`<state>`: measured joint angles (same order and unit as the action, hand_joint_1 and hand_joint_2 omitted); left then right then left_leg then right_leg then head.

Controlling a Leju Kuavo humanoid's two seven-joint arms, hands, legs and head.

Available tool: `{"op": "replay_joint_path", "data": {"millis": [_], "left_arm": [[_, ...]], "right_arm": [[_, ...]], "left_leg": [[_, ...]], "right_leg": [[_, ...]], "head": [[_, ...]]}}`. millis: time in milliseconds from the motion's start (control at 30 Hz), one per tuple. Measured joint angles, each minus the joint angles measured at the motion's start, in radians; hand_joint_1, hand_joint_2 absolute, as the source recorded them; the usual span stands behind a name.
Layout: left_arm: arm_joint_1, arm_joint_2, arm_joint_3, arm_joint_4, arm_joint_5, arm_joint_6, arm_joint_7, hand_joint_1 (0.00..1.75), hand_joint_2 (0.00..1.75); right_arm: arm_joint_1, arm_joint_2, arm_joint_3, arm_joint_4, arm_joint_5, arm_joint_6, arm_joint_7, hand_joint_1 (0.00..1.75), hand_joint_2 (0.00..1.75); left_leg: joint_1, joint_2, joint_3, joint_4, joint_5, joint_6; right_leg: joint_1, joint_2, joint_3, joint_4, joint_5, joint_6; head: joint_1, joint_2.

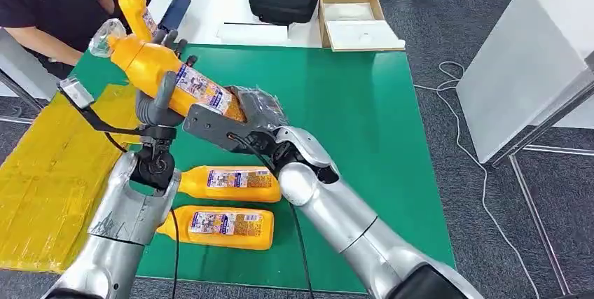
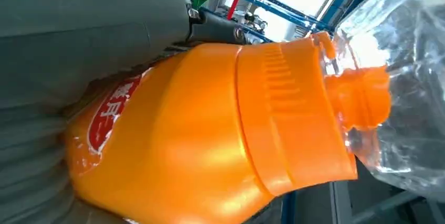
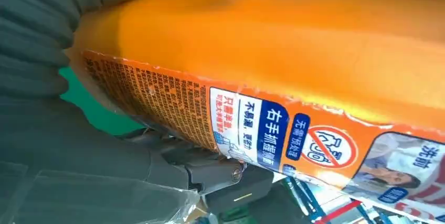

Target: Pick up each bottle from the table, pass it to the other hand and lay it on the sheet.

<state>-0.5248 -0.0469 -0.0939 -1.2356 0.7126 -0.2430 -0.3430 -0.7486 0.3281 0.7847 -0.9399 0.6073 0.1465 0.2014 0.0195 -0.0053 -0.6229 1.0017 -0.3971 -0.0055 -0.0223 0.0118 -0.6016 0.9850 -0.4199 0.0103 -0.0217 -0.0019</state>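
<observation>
I've got the orange bottle (image 1: 168, 75) up over the green desk (image 1: 336, 103), both hands wrapped on it mid-handover: right hand (image 1: 242, 120) at its base, left hand (image 1: 160, 99) round the body, yellow sheet (image 1: 49, 173) waiting alongside.

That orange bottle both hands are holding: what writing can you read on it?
"右手抓握" on the held bottle's label, white on blue.
"无需预处理" beside it.
"洗前" at the label's edge.
Fine print on the orange panel: too small to read.
Red logo: cut off, unreadable.
</observation>
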Motion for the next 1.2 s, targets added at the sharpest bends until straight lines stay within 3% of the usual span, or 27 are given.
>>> {"op": "replay_joint_path", "data": {"millis": [433,767,800,833,867,1033,1200], "left_arm": [[0.017,0.0,0.014,-0.03,0.0,-0.002,0.006,1.75,1.75],[-0.005,-0.001,0.037,-0.026,0.086,-0.039,0.085,1.75,1.75],[-0.007,-0.001,0.04,-0.022,0.099,-0.045,0.092,1.75,1.75],[-0.008,0.0,0.045,-0.016,0.116,-0.053,0.1,1.75,1.75],[-0.01,0.002,0.049,-0.009,0.127,-0.061,0.105,1.75,1.75],[-0.064,0.032,0.09,0.104,0.109,-0.103,0.104,1.75,1.75],[-0.184,0.119,0.193,0.309,-0.129,-0.01,-0.019,1.75,1.75]], "right_arm": [[0.0,0.0,0.018,-0.01,0.0,0.0,0.0,1.38,1.75],[-0.014,0.0,0.021,-0.01,-0.034,-0.008,0.021,1.47,1.75],[-0.014,0.0,0.021,-0.01,-0.028,-0.009,0.021,1.34,1.75],[-0.013,0.0,0.021,-0.01,-0.017,-0.009,0.021,0.0,1.75],[-0.011,0.0,0.018,-0.01,-0.006,-0.009,0.021,0.0,0.0],[0.023,-0.002,0.0,-0.02,0.082,0.014,-0.006,0.0,0.0],[0.1,-0.031,-0.054,-0.093,0.124,0.046,-0.032,0.0,0.0]], "left_leg": [[0.0,0.0,0.0,0.0,0.0,0.0],[0.0,0.0,0.0,0.0,0.0,0.0],[0.0,0.0,0.0,0.0,0.0,0.0],[0.0,0.0,0.0,0.0,0.0,0.0],[0.0,0.0,0.0,0.0,0.0,0.0],[0.0,0.0,0.0,0.0,0.0,0.0],[0.001,0.007,0.0,0.0,0.001,-0.001]], "right_leg": [[0.0,0.0,0.0,0.0,0.0,0.0],[0.0,0.0,0.0,0.0,0.0,0.0],[0.0,0.0,0.0,0.0,0.0,0.0],[0.0,0.0,0.0,0.0,0.0,0.0],[0.0,0.0,0.0,0.0,0.0,0.0],[0.0,0.0,-0.001,0.0,0.0,0.0],[0.0,0.006,-0.003,0.0,0.003,-0.003]], "head": [[0.0,0.0],[0.0,0.0],[0.0,0.0],[0.0,0.0],[0.0,0.0],[0.0,0.0],[-0.001,0.0]]}}
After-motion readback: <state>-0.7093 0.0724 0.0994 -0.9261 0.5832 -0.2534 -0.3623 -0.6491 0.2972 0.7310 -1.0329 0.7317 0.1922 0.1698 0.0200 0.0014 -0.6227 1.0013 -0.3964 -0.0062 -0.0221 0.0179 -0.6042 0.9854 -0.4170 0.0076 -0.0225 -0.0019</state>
